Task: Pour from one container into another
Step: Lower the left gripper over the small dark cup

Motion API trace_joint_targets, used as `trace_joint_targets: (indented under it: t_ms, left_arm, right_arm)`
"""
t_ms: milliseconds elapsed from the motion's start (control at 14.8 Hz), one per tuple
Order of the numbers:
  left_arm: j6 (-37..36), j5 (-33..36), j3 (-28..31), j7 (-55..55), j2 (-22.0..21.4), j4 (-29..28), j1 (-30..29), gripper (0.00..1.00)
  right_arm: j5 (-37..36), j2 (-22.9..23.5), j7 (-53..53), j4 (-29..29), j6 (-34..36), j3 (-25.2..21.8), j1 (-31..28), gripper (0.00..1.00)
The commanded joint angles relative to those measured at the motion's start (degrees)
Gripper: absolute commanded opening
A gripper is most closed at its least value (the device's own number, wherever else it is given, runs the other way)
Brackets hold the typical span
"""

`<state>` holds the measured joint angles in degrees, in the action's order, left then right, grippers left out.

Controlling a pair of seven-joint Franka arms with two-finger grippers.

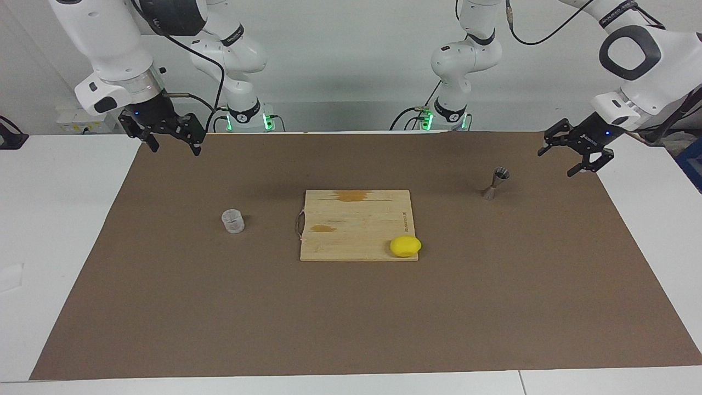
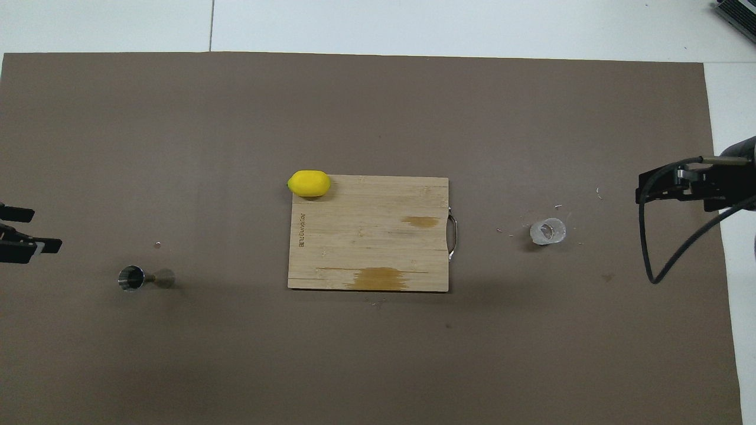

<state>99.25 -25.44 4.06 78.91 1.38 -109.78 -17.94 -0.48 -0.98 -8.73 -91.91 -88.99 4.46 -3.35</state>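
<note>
Brown matting (image 1: 351,318) is spread over most of the white worktop (image 1: 55,230), with a pale wall seen at the robots' end. At the middle of the mat a wooden cutting board (image 1: 356,222) is laid flat, and a yellow lemon (image 1: 405,246) is set on its corner farthest from the robots, toward the left arm's end. The clear ribbed cup (image 1: 232,220) is stood upright on the mat beside the board, toward the right arm's end. The steel jigger (image 1: 496,183) is stood upright on the mat toward the left arm's end, nearer to the robots than the lemon.

The left claw (image 1: 574,154) is held in the air over the mat's edge at the left arm's end, apart from the jigger; its fingers are spread apart and nothing is gripped. The right claw (image 1: 174,144) is held over the mat's side edge at the right arm's end, well apart from the cup, fingers likewise spread and empty.
</note>
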Motion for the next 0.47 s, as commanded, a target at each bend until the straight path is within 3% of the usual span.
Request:
trace_joint_targets:
  t_ms: [0, 203, 406]
  left_arm:
    - [-0.46, -5.40, -0.55, 18.17, 3.53, 0.36, -4.37, 1.00]
    - [-7.39, -12.23, -0.55, 35.97, 11.16, 2.20, -8.86, 1.00]
    - [-8.72, -14.20, -0.55, 46.75, 15.66, 3.43, -11.32, 1.00]
  right_arm:
    - [0.65, 0.19, 0.21, 0.24, -0.04, 0.19, -0.35, 1.00]
    - [0.65, 0.19, 0.30, 0.24, -0.04, 0.19, -0.35, 1.00]
    - [0.65, 0.19, 0.21, 0.24, -0.04, 0.19, -0.35, 1.00]
